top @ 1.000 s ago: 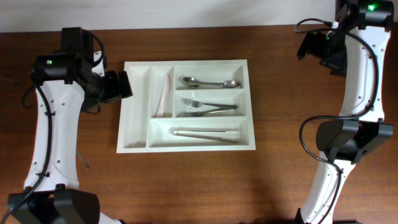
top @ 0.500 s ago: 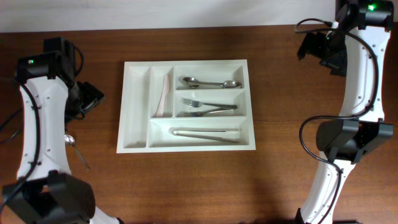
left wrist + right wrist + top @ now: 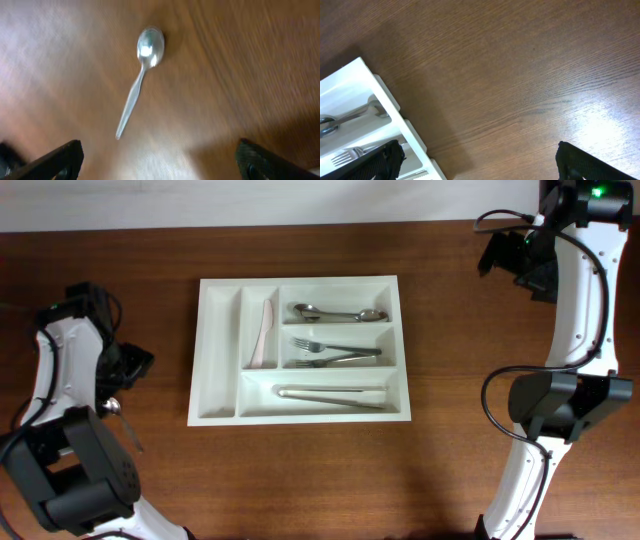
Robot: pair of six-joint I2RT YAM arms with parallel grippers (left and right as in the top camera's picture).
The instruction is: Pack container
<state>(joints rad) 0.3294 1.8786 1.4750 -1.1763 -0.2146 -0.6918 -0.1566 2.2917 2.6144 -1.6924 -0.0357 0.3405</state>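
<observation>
One spoon (image 3: 134, 92) loose by table's (image 3: 450, 470) left edge, outside container (image 3: 300, 281), beneath left gripper (image 3: 160, 162) spread apparently for pickup; right gripper (image 3: 480, 165) likewise apart.

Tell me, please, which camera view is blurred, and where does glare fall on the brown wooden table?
Left wrist view: blurred, wood grain smeared, the small silver metal spoon soft-edged. Right wrist view: sharp grain, pale glare on the brown wooden table at lower right, soft shadow beside the large white plastic cutlery tray. Overhead view: sharp, evenly lit.
</observation>
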